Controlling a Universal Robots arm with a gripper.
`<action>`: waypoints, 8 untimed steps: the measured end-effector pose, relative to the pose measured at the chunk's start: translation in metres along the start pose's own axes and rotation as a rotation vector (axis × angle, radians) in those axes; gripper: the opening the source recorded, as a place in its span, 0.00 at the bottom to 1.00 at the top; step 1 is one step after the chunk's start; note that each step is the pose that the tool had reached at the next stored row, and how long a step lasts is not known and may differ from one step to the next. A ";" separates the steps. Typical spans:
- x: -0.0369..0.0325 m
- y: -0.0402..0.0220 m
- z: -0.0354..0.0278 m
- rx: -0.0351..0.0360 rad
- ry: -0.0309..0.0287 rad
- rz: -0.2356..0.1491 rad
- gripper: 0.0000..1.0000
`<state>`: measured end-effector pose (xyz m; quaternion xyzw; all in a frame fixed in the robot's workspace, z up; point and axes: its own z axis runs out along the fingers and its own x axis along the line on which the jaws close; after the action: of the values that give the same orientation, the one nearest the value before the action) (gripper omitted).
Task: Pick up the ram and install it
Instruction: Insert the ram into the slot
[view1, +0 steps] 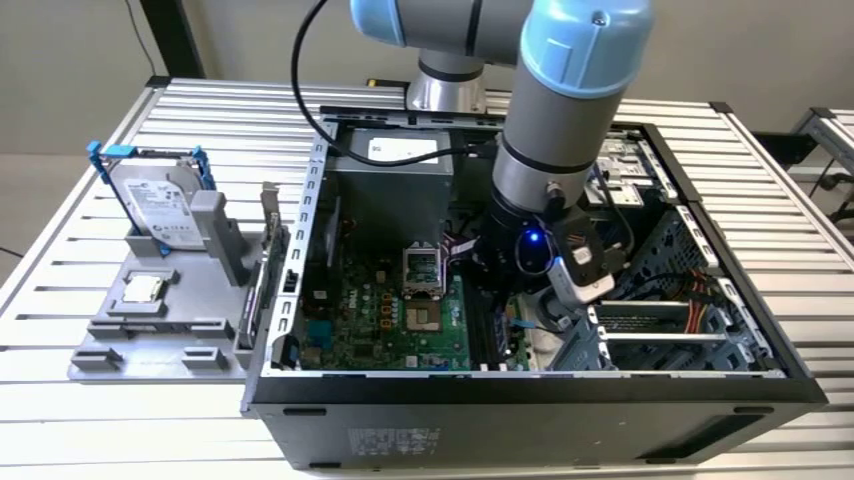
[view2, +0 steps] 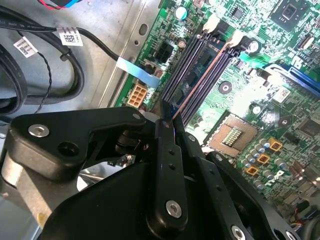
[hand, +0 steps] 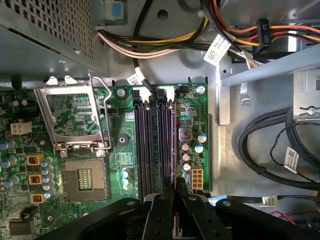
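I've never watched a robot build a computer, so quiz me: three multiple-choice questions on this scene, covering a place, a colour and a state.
1. Where is the hard drive?
A. in the grey holder beside the case
B. on the motherboard
C. on the floor
2. Its brackets are:
A. red
B. blue
C. green
3. The gripper is:
A. open
B. shut on the ram
C. shut on a cable

1 A: it stands at the exterior view's left.
2 B: blue edges show.
3 B: it pinches the thin stick over the slots.
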<state>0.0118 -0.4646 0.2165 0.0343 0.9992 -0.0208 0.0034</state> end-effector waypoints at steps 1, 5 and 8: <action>0.0002 -0.0001 0.0000 0.0000 0.0000 0.000 0.00; 0.0012 -0.0003 0.0000 0.0000 0.0000 0.000 0.00; 0.0016 -0.0004 0.0002 0.0001 0.0000 -0.001 0.00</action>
<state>0.0102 -0.4649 0.2163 0.0340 0.9992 -0.0209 0.0034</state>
